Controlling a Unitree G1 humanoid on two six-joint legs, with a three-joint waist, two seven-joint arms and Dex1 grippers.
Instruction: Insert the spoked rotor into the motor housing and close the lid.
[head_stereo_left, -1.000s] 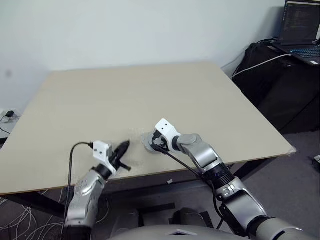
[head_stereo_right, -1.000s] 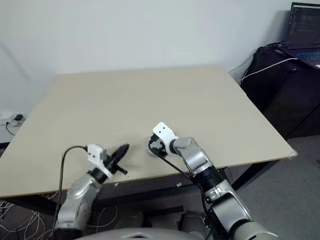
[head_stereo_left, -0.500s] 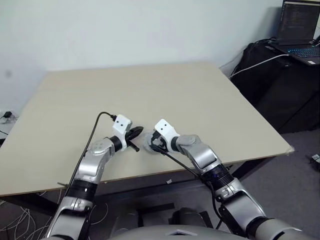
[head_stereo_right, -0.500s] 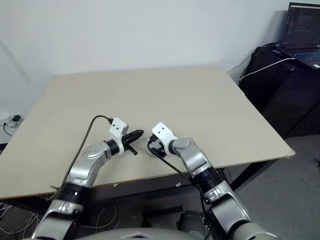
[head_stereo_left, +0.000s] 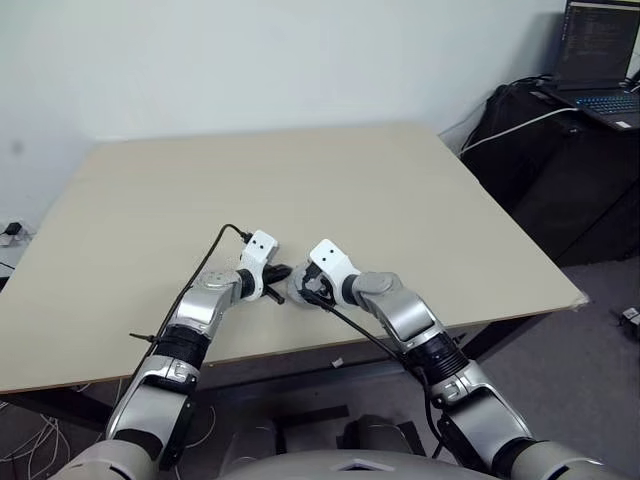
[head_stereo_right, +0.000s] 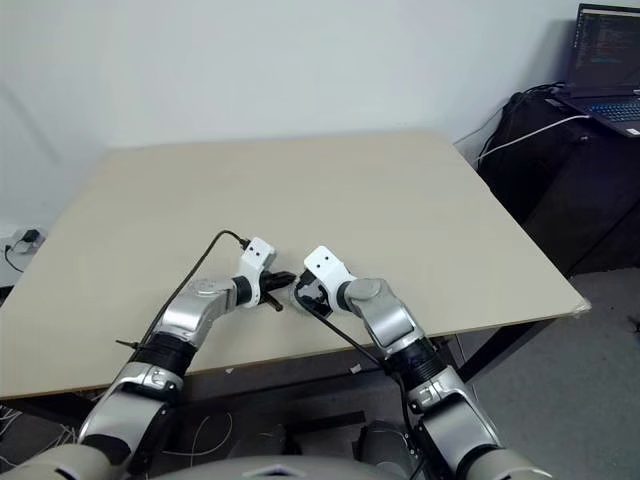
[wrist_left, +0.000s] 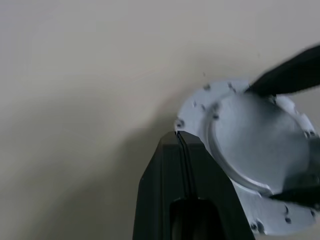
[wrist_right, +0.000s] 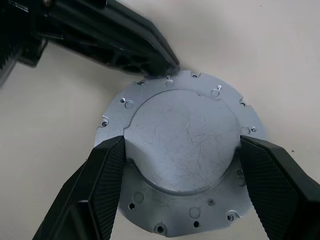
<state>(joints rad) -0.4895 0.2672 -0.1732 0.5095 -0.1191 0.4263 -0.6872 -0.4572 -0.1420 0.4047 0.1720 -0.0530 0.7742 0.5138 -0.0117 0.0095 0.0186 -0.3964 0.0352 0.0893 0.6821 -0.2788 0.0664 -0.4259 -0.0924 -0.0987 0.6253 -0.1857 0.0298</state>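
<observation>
Big beige table (head_stereo_left: 330, 190) carries everything; work sits near its front edge, roughly centre. Both arms converge there, L from the robot's left, R from its right.

R gripper (wrist_right: 180, 150): jaws wide, straddling the raised centre of the lid (wrist_right: 182, 137), one finger on each side of that boss, pads at or against its rim. Can't tell if it's truly clamping or just bracketing. The lid is a silver-grey disc w/ a flat flange ringed by small holes, lying flat on the table. Whatever's beneath it is hidden, so the motor housing and spoked rotor can't be made out; my read is they're stacked under the lid, but that's a guess.

L gripper (wrist_left: 181, 137): fingers pressed shut, nothing btwn them, closed tip right at the flange edge, touching or just beside it.

Step in hand, as I judge it: seating/aligning the lid, R steadying, L nudging the rim.

To do it well:
- keep R light and centred on the boss so the disc stays level
- L tip should push on the flange edge, low and along the table, not ride up over it
- small nudges; a hard shove could slide the whole stack out from R's fingers
- watch flange holes for rotation, check for no tilt before pressing down
</observation>
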